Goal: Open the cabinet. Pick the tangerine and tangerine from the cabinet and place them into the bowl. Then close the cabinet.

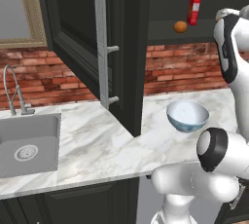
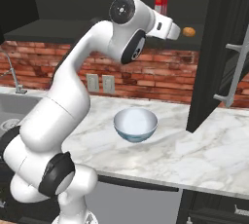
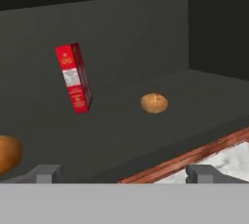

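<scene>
red carton [image 3: 74,78] upright; sink [image 1: 29,142], faucet [image 1: 13,91] left.

Base views flank the arm, both facing the bowl [image 1: 187,116], hand view seemingly close inside the cabinet [image 3: 146,33]

Two small round orange tangerines are sitting on the dark cabinet shelf, one [image 3: 154,103] mid-shelf and one [image 3: 7,154] at the hand view's left edge. One tall red carton [image 3: 74,78] is standing there. One round pale blue bowl [image 1: 187,116] is resting on the counter.
</scene>
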Controlling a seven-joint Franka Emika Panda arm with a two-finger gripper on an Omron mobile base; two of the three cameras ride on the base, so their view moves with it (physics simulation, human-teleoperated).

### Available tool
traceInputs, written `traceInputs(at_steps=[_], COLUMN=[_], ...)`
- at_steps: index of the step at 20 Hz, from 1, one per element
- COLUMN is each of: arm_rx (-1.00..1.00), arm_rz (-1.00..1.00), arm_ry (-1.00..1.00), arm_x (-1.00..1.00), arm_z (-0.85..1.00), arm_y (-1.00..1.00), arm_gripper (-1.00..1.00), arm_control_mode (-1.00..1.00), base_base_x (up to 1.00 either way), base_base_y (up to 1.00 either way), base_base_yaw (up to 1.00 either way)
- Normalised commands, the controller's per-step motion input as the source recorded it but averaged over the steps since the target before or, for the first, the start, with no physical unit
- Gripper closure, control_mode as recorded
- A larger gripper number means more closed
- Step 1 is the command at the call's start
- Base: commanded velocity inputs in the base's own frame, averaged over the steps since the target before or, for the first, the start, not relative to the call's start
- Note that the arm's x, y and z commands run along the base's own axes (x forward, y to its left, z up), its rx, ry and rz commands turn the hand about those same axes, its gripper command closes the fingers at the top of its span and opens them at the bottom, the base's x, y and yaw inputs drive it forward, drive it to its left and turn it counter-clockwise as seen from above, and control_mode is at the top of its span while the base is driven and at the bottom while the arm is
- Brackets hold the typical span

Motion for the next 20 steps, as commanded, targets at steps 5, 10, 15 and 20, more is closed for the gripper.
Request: traceInputs(at_steps=[5,10,15,20], arm_rx=[0.00,0.03,0.06,0.03], arm_rz=[0.02,0.00,0.00,0.00], arm_ry=[0.01,0.00,0.00,0.05], arm_x=[0.48,0.48,0.37,0.39], arm_z=[-0.10,0.00,0.00,-0.01], arm_y=[-0.04,-0.44,-0.81,-0.60], arm_gripper=[-1.00,-1.00,-1.00,-1.00], arm_control_mode=[-1.00,-1.00,-1.00,-1.00], base_base_x=[0.00,0.00,0.00,0.00], base_base_y=[0.00,0.00,0.00,0.00], base_base_yaw=[0.00,0.00,0.00,0.00])
